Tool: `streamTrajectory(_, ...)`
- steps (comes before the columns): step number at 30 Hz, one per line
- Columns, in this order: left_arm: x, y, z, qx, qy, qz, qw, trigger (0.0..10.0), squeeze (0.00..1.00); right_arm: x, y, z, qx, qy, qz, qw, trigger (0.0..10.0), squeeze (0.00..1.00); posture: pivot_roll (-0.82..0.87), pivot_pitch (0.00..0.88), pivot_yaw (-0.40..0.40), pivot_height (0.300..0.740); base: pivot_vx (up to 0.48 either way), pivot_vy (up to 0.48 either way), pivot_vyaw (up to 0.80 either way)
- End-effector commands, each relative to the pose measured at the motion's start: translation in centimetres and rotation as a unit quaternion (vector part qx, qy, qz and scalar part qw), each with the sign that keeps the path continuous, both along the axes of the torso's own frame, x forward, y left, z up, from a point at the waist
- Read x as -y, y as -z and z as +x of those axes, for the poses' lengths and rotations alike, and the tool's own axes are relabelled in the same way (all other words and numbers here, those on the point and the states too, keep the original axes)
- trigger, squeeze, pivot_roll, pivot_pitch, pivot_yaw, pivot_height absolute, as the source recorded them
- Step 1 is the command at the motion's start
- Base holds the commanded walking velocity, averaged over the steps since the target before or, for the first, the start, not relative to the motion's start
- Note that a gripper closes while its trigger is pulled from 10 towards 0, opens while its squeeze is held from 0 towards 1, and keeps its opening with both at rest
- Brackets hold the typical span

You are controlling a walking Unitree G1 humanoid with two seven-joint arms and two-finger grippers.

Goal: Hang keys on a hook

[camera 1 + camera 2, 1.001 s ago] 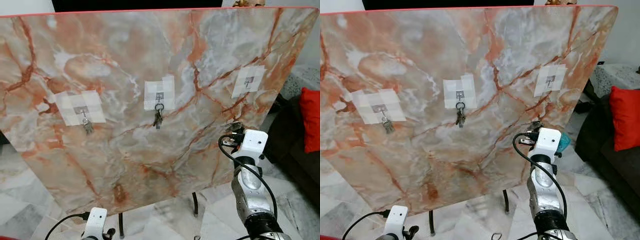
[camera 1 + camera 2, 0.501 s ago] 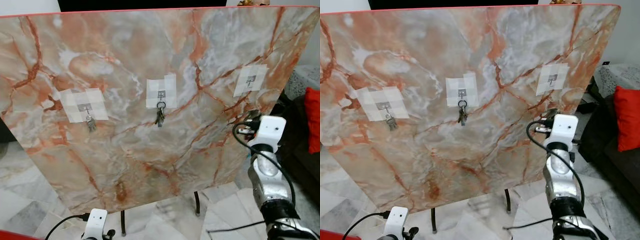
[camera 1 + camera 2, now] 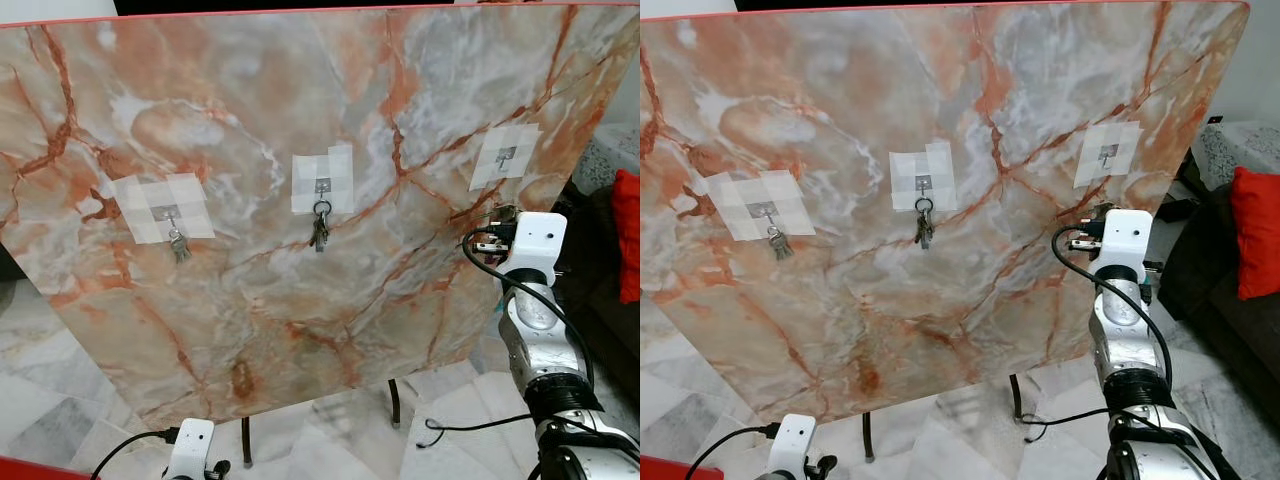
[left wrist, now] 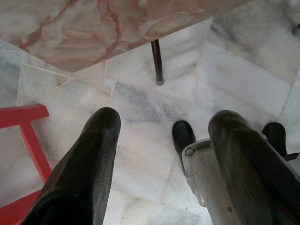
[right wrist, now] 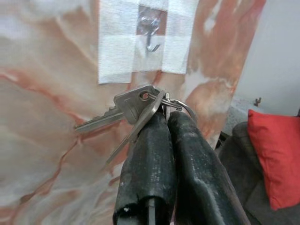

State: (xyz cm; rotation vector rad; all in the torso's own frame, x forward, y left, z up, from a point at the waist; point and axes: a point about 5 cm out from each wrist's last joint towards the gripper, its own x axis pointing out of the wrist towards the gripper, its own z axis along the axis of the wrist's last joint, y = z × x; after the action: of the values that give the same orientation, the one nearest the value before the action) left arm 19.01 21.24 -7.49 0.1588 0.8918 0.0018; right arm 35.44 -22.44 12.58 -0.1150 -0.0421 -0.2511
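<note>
Silver jointed right arm (image 3: 540,345), white wrist block (image 3: 534,240), looped black cables; matte black fingers (image 5: 187,154).

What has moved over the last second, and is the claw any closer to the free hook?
The right claw, shut on the keys, has risen and swung to the robot's right; it is now just below the free hook. The camera shifted a little too. The other two key sets hang as before, and the left claw stays low and open.

a large orange-veined marble board (image 3: 250,300) stands tilted on thin dark legs (image 3: 394,404) over a grey-white marble tile floor (image 3: 50,410), with a dark sofa (image 3: 1230,330) and red cushion (image 3: 1255,232) beside it.
</note>
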Motion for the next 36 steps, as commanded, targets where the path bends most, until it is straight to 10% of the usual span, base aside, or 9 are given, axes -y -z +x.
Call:
streamTrajectory(1,-0.1,0.1,-0.2,-0.004,0.006,0.008,1.0,10.0,0.0,-0.2,0.1,-0.1,0.0,-0.003,0.0,1.0,10.0,0.0,0.04,0.0,-0.045,0.74,0.0,-0.259,0.0)
streamTrajectory(36,-0.2,0.0,-0.1,-0.003,-0.003,0.013,1.0,10.0,0.0,-2.2,0.6,-0.3,-0.001,-0.034,0.013,0.999,10.0,0.0,0.05,0.0,-0.044,0.74,0.0,-0.198,0.0)
